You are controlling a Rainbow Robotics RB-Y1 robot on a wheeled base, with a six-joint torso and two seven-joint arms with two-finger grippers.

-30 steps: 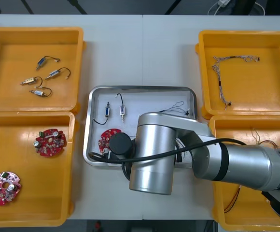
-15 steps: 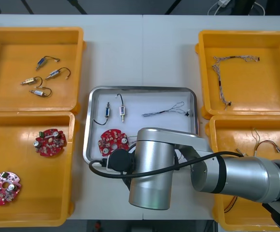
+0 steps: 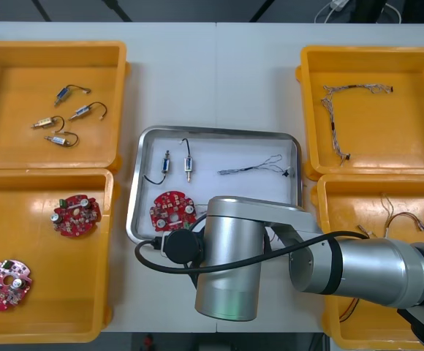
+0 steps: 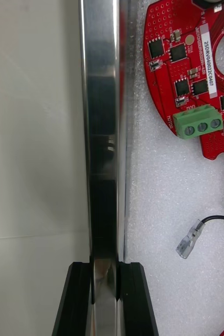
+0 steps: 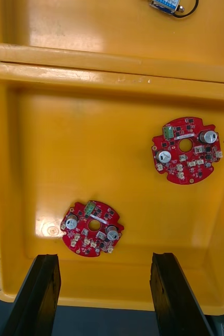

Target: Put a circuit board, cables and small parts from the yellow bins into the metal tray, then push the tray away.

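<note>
right arm [image 3: 230, 270]: fat cylinder links, brushed silver, glossy; black band [image 3: 329, 267] ringing the seam between two segments; round black cap [image 3: 181, 246] on the side of one link; thin black cable [image 3: 329, 235] strung across the casing; right claw [image 4: 105, 268]: two flat black fingers, square-edged, matte; left claw [image 5: 104, 260]: same black, broader slabs narrowing toward their tips

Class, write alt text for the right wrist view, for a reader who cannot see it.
The right hand grips the shiny rim of the metal tray between its black fingers. On the tray's white lining lie a round red circuit board and the end of a black cable.
</note>
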